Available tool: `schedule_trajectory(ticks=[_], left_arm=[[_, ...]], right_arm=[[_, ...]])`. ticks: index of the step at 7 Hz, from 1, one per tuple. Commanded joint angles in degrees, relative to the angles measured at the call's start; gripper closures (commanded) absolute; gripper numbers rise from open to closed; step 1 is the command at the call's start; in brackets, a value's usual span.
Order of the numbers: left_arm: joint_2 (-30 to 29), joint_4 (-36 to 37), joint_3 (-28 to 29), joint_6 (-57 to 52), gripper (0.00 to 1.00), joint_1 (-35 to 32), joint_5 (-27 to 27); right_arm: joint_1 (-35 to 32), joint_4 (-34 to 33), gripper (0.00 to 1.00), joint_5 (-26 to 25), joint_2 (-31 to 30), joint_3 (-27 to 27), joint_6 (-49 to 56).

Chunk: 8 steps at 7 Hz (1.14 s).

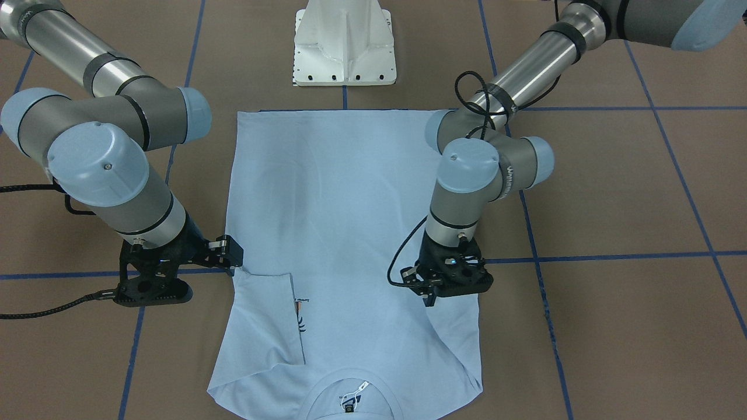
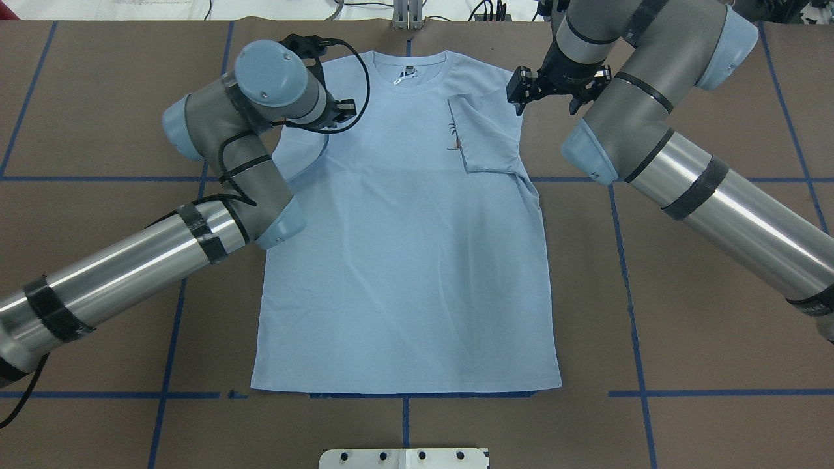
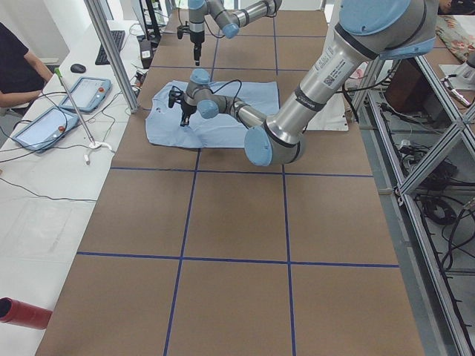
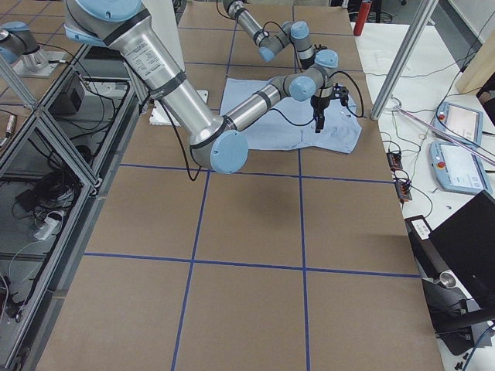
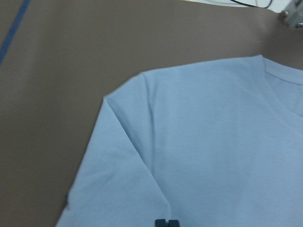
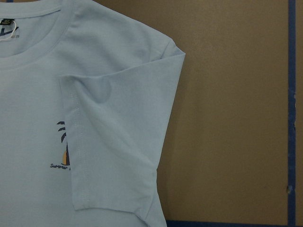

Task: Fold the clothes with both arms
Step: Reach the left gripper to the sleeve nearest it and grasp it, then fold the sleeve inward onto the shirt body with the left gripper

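Observation:
The light blue T-shirt [image 2: 404, 260] lies flat, front up, collar [image 2: 410, 65] on the far side from the robot. One sleeve [image 2: 488, 133] is folded inward over the chest and half covers the palm print [image 6: 64, 142]. My right gripper [image 1: 234, 259] hovers just outside that folded sleeve, apart from the fabric; it looks open and empty. My left gripper [image 1: 433, 300] points down on the other sleeve [image 5: 123, 156]. Its fingertips [image 5: 166, 222] are together on the fabric, and a crease runs from them.
The white pedestal [image 1: 344, 44] stands at the robot's side of the table, just past the shirt's hem. Blue tape lines cross the brown table [image 2: 684, 293]. An operator, tablets and cables are at the far end in the side views.

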State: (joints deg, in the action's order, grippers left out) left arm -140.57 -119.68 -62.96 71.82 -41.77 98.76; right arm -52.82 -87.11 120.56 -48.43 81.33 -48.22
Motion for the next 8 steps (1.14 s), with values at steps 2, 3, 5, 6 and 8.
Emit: schedule_trajectory(ticks=[2, 3, 5, 6, 8], left_arm=[[-5.86, -1.6, 6.62, 1.4, 1.0, 0.81, -2.08], [-5.95, -4.05, 7.75, 1.48, 1.0, 0.81, -2.08], [-5.86, -7.75, 9.52, 1.57, 1.0, 0.81, -2.43], [-5.86, -9.16, 9.87, 1.57, 1.0, 0.73, -4.26], [-5.86, -11.27, 10.13, 1.66, 1.0, 0.73, -4.28]], right_arm=[[0.0, 0.45, 0.0, -0.06, -0.26, -0.91, -0.12], [0.0, 0.45, 0.0, -0.06, -0.26, -0.91, -0.12], [0.0, 0.45, 0.0, -0.06, -0.26, -0.91, -0.12], [0.0, 0.45, 0.0, -0.06, -0.26, -0.91, -0.12], [0.0, 0.45, 0.0, -0.15, -0.35, -1.08, -0.12]])
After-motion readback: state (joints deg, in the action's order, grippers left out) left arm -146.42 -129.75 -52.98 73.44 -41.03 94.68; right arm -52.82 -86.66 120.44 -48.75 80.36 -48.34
